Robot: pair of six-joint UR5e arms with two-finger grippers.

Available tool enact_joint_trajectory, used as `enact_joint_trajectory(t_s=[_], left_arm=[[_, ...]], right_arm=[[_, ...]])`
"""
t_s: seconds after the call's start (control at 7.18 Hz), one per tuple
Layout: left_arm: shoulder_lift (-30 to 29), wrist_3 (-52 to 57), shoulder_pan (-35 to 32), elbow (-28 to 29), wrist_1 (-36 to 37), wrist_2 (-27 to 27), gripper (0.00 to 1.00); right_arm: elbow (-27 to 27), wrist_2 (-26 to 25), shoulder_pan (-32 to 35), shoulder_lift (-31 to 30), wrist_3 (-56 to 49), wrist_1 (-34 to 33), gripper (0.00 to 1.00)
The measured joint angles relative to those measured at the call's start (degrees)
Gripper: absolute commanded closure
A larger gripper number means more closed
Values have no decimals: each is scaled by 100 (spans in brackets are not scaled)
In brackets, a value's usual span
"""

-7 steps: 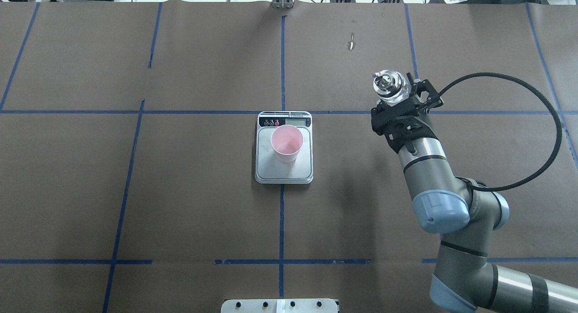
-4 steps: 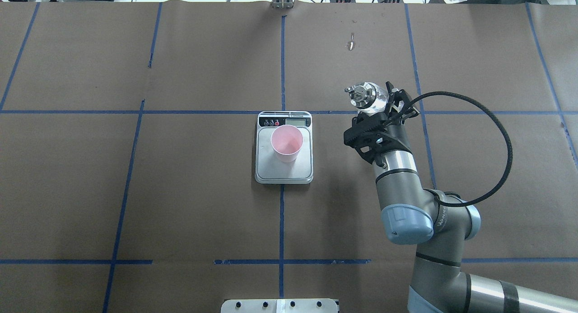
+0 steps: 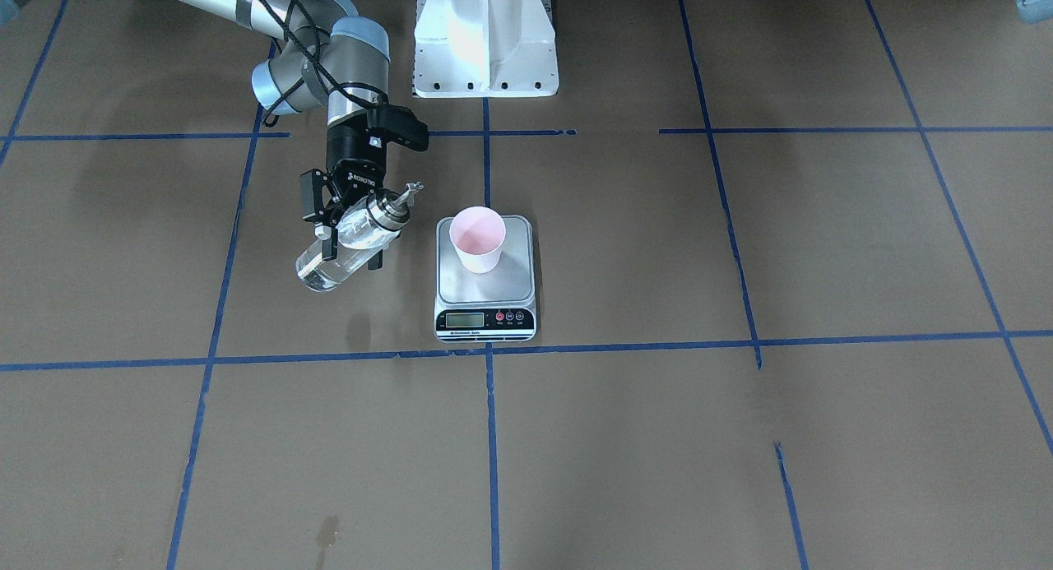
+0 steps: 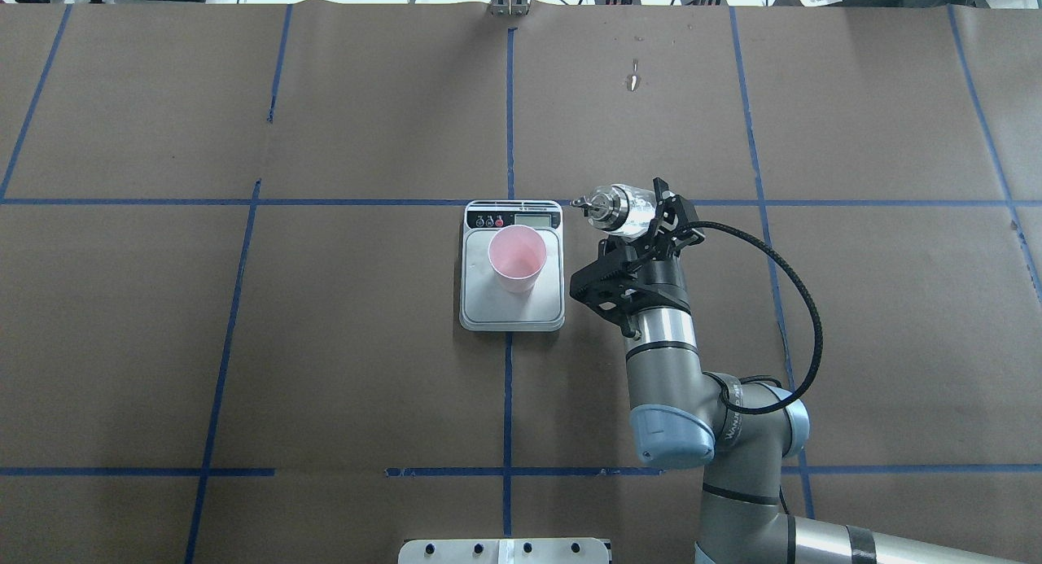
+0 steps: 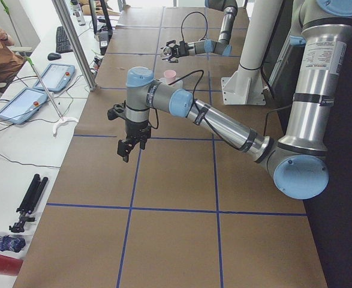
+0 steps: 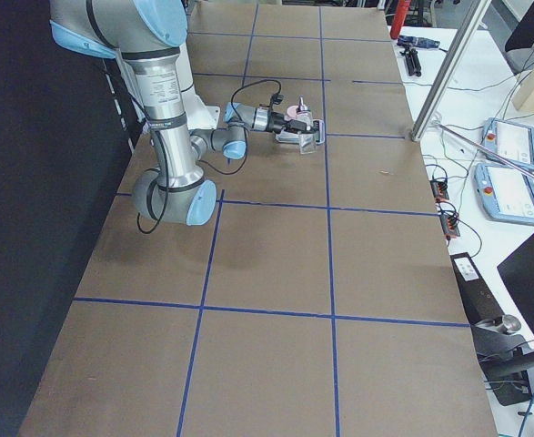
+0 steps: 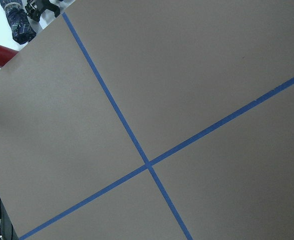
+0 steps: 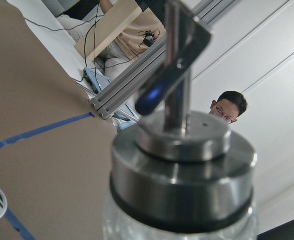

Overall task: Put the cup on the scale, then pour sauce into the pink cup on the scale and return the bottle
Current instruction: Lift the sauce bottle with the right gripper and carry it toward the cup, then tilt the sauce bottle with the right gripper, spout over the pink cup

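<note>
Clear glass bottle [image 4: 625,209], metal spout: aloft beside flat silver scale [image 3: 485,294] | axis tilted, spout aimed toward pink tapered cup [image 3: 477,239] standing on it | right gripper [image 3: 347,239] clamped on bottle | left gripper [image 5: 125,153]: open, empty

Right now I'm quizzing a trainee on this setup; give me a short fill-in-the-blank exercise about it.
The ____ gripper holds the bottle.
The cup stands on the ____.
The tape lines are ____.
Missing words: right; scale; blue.
</note>
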Motion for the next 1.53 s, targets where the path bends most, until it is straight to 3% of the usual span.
enact_joint_trajectory(t_s=[0.42,0.97,1.53], left_arm=[[2,3,1,4,-2,0,0],[2,3,1,20,-9,0,0],[2,3,0,13,0,6,0]], right_arm=[[-68,-236,-14,50,-801,-95,100],[-81,-705,-21,293,-1316,-816,100],[-224,-1107,-19,305,-2072,-865,100]])
